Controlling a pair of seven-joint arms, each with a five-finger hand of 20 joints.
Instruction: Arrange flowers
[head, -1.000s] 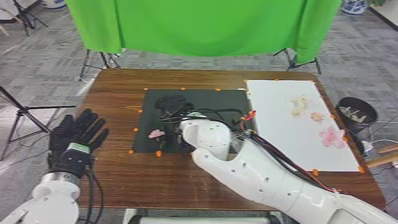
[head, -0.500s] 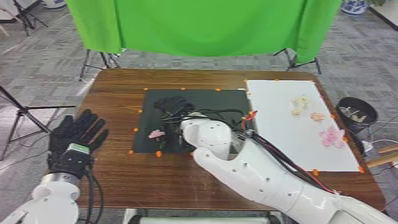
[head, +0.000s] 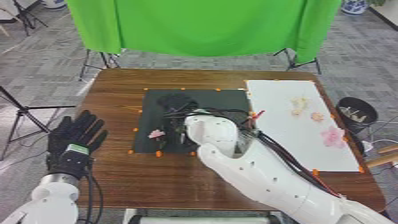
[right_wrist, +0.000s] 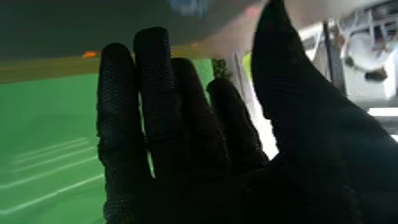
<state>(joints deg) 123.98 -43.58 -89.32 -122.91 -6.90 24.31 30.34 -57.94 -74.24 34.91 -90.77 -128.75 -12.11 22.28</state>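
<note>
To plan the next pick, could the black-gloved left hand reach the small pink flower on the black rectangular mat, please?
Probably yes: the flower lies toward the mat's left, with no arm between it and the left hand.

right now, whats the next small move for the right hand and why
I'd probably lift the right hand and move it right, toward the flowers on the white sheet. Its fingers are straight with the thumb apart, and in the head view those flowers lie to the right of the hand.
</note>
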